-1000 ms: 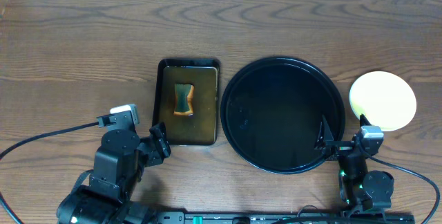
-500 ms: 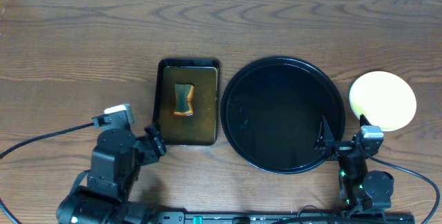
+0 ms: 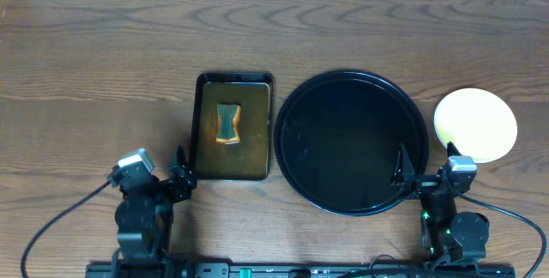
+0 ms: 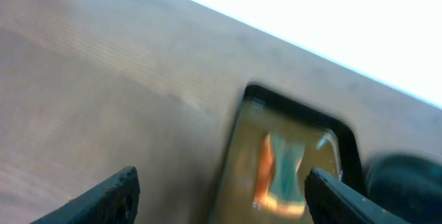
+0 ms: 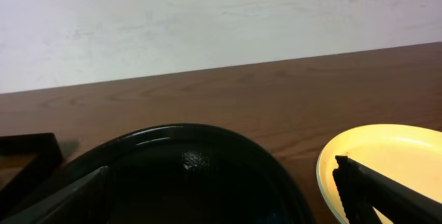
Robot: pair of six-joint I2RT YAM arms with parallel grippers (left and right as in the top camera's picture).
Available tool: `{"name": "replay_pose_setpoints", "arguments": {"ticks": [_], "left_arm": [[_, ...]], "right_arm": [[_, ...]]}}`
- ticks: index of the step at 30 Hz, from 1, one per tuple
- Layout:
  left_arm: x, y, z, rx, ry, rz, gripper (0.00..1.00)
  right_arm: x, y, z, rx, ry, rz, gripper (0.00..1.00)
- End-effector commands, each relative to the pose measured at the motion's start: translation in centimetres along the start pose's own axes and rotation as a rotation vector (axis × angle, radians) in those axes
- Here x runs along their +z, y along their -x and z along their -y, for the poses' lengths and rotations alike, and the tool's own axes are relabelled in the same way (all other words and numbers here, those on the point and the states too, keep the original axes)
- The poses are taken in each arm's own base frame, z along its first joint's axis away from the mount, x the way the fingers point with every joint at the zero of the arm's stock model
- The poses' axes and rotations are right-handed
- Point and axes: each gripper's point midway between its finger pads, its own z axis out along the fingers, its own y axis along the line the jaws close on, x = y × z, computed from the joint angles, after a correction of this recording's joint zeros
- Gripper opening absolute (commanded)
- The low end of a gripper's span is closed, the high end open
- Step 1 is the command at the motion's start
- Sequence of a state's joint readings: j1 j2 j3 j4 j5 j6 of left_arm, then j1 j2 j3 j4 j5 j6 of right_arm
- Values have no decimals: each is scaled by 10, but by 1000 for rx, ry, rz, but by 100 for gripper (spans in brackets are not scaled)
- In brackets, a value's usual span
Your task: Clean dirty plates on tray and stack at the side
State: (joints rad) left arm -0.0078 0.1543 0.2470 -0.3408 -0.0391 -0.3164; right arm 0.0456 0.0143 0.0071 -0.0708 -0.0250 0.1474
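Overhead, tray [image 3: 343, 145]: large, round and black, it lies on the wooden table [image 3: 103, 72], right of centre.
Overhead, yellow plate [image 3: 475, 124]: it lies flat on the table just right of the tray's rim, outside the tray. Its face looks clean. I cannot tell if other plates lie under it.
Overhead, small tray [image 3: 233, 165]: rectangular and dark, just left of the round tray, with a sponge [image 3: 227, 123] in its far half.
Overhead, left gripper [image 3: 181, 175]: at the near-left corner of the small tray, raised above the table.
Overhead, right gripper [image 3: 425, 160]: at the near edge, one finger over the round tray's rim and the other near the plate.

Left wrist, picture: it is blurred.
Left wrist, left gripper [image 4: 221, 179]: the two fingers stand wide apart, with nothing between them.
Left wrist, small tray [image 4: 293, 117]: ahead of the fingers, the sponge [image 4: 280, 172] inside it. The round tray [image 4: 407, 175] shows as a dark shape at the right.

Right wrist, right gripper [image 5: 222, 169]: the fingers are spread wide and hold nothing.
Right wrist, tray [image 5: 207, 130]: its far rim lies between the fingers.
Right wrist, yellow plate [image 5: 387, 158]: on the table at the right, beside the tray and apart from it. The right finger covers its near part.
Right wrist, small tray [image 5: 27, 148]: one corner shows at the left.
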Motion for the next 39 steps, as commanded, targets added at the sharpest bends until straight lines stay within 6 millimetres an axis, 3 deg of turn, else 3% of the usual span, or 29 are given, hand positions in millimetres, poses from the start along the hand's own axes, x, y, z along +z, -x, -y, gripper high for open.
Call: {"name": "replay_pose_setpoints", "arguments": {"ticks": [1, 7, 10, 14, 39], "left_arm": [[2, 9, -1, -2, -32, 134, 77], [8, 27, 5, 23, -95, 332, 78], [12, 16, 2, 65, -80, 293, 77], [20, -14, -9, 75, -39, 165, 77], [20, -14, -5, 75, -63, 163, 77]], "right_arm": [[0, 0, 0, -15, -1, 2, 99], [0, 0, 0, -15, -1, 2, 99], [0, 0, 0, -15, -1, 2, 99], [0, 0, 0, -15, -1, 2, 99], [0, 0, 0, -15, -1, 2, 99]]}}
